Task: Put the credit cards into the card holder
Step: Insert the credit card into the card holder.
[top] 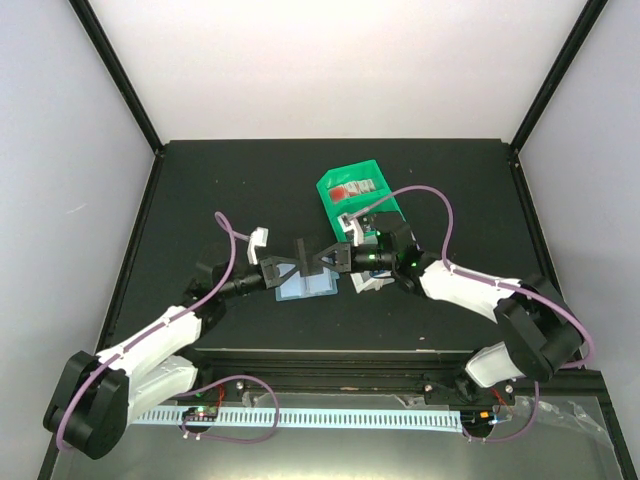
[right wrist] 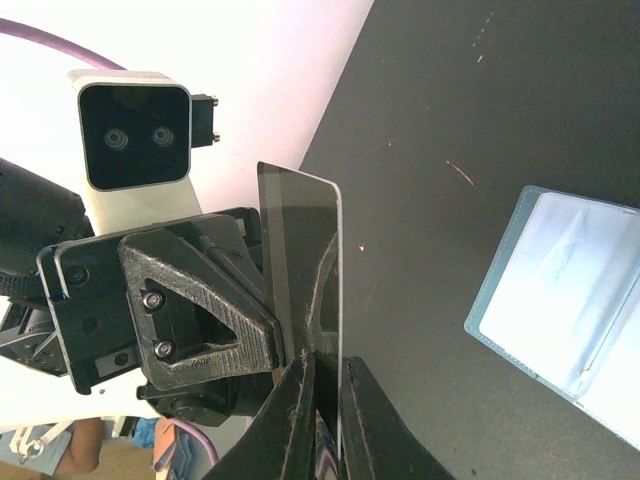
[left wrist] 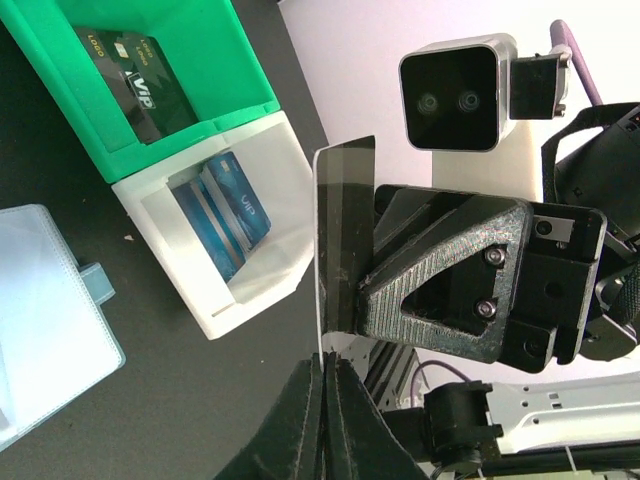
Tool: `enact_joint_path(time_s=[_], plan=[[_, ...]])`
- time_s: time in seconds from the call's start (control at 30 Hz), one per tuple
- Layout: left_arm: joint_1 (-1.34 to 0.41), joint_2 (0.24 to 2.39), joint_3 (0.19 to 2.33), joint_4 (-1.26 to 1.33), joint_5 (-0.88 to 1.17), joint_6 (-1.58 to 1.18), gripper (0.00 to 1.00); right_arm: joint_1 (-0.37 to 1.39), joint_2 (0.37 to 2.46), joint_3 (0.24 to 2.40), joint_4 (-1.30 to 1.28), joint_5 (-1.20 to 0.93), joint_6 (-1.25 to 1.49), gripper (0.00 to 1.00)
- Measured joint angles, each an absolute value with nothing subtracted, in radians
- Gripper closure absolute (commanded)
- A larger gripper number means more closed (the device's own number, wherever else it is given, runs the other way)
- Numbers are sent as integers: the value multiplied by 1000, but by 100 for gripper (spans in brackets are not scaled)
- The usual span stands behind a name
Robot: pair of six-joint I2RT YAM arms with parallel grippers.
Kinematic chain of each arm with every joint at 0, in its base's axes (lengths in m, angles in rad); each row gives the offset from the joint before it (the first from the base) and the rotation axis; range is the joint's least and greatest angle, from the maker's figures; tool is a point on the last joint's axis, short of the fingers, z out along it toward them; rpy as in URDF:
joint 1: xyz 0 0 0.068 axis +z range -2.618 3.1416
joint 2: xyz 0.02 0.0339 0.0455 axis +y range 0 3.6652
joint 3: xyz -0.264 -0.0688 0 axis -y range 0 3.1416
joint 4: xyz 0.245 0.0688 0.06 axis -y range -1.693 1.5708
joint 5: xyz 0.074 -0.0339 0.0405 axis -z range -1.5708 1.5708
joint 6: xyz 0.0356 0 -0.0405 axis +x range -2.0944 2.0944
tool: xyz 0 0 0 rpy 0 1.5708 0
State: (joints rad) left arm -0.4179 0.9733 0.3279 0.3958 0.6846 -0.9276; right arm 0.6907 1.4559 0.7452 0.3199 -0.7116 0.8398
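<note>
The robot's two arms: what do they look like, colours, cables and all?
The left arm and right arm have white shells, bulky black joints and looping purple cables. The left gripper and right gripper are black, with triangular screw-fastened fingers, each beside a white two-lens camera box.

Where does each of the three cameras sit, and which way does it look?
Top external: above and behind both arms, looking down on the table; both arms show.
Left wrist: faces the right gripper, the green bin and white bin; the left gripper, shut on the dark card, shows.
Right wrist: faces the left gripper across the card; its own fingers show.
Shared: both wrist views show the card and the card holder.
</note>
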Motion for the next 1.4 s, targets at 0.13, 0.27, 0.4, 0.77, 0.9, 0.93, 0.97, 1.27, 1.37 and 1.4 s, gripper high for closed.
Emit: enact_joint_path(time_s=[0.13, 0.27, 0.4, 0.77, 0.9, 0.93, 0.97, 1.27, 1.37, 1.4], plan=[[-413, 973, 326, 395, 687, -918, 99, 690, 1467, 745, 328, -720, 844, 80], [-406, 971, 324, 392, 687, -912, 98, 689, 1486, 745, 345, -733, 853, 72], [-392, 969, 321, 389, 682, -908, 98, 689, 1488, 747, 347, -735, 846, 57], [-341, 1021, 321, 171, 529, -824, 98, 722, 1528, 869, -32, -388, 699, 59], [-341, 1127, 328, 154, 529, -799, 98, 767, 1603, 926, -153, -268, 662, 59], [-341, 1158, 331, 155, 535, -797, 99, 778, 1627, 938, -187, -237, 656, 58], [-341, 1183, 334, 158, 541, -796, 98, 785, 1645, 947, -213, -210, 653, 57], [-341, 1338, 366, 215, 593, -792, 98, 793, 1715, 980, -363, -1, 646, 53], [-341, 1339, 373, 230, 594, -792, 99, 792, 1728, 997, -400, 71, 649, 52], [-341, 1340, 374, 238, 594, -792, 98, 792, 1733, 1002, -410, 91, 652, 52]])
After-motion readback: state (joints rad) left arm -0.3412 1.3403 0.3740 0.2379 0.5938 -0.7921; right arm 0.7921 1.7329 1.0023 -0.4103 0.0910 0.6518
